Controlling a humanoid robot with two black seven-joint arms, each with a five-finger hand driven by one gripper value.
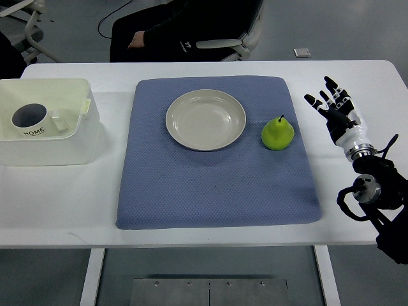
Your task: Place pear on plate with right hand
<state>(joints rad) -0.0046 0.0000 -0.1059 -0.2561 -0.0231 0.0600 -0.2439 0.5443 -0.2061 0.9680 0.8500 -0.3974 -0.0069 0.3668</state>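
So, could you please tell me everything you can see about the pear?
The pear is bright yellow-green, smooth-skinned and slightly glossy, with a short dark stem pointing up and away from the robot. It sits upright on its rounded base on the blue mat, just right of the cream plate, apart from its rim. Nothing but the mat touches it. The right hand, fingers spread, is over the white table to the pear's right, well clear of it.

Green pear point(278, 133) sits upright just beside the cream plate point(206, 120).
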